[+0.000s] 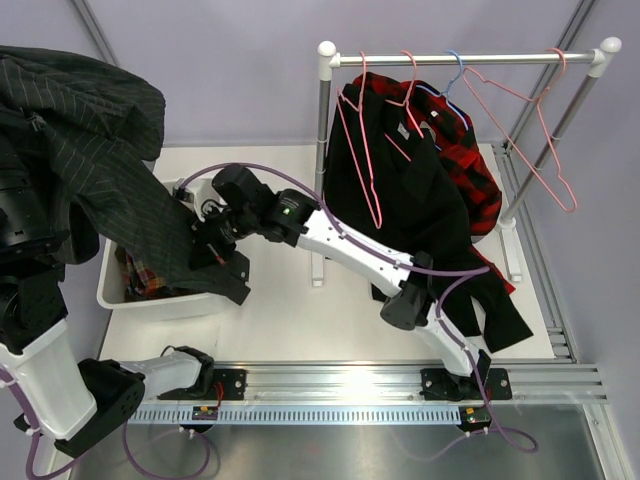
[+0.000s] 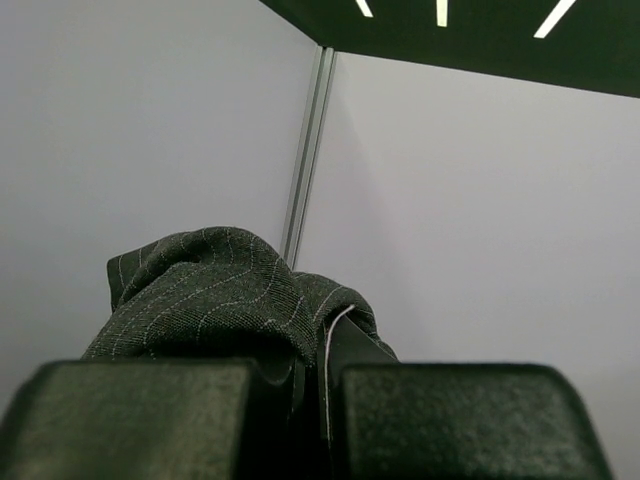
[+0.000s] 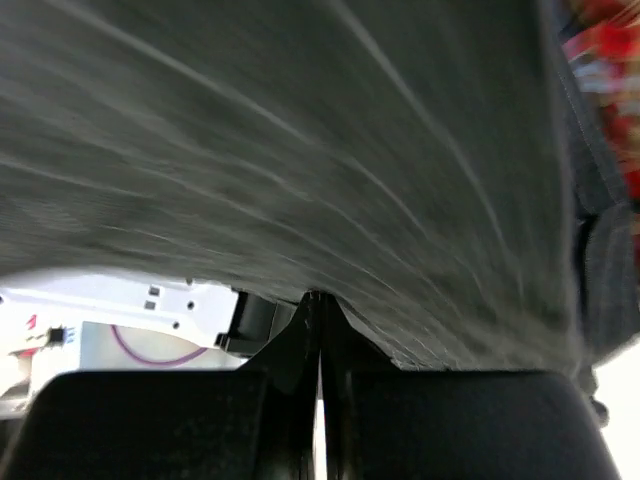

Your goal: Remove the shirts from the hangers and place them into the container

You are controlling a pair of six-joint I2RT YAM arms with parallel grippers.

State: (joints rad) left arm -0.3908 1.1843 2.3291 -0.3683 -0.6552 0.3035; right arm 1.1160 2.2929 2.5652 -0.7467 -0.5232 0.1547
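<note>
Nearest, the left tool [image 2: 318, 400] is raised high at the near-left, its fingers together and clamped on a bunched fold of the charcoal pinstriped shirt [image 1: 90, 130]. The shirt is off its hanger and drapes from that grip down toward the container [image 1: 115, 295].

Mid-surface: the right tool [image 3: 320, 340] reaches across to the tub and is closed on the shirt's lower edge, just above the rim. A plaid shirt [image 1: 140, 278] lies inside.

Handling (judgement): light, limp cloth that folds and trails and holds no shape. Two spread grips, upper fold and hem, look suited to guiding it in, and a trailing sleeve could snag the rim.

Far: on the rail [image 1: 460, 60], a black shirt [image 1: 400, 190] and a red-and-black check shirt [image 1: 480, 170] hang among pink hangers [image 1: 377, 220] and a blue one [image 1: 455, 70].
</note>
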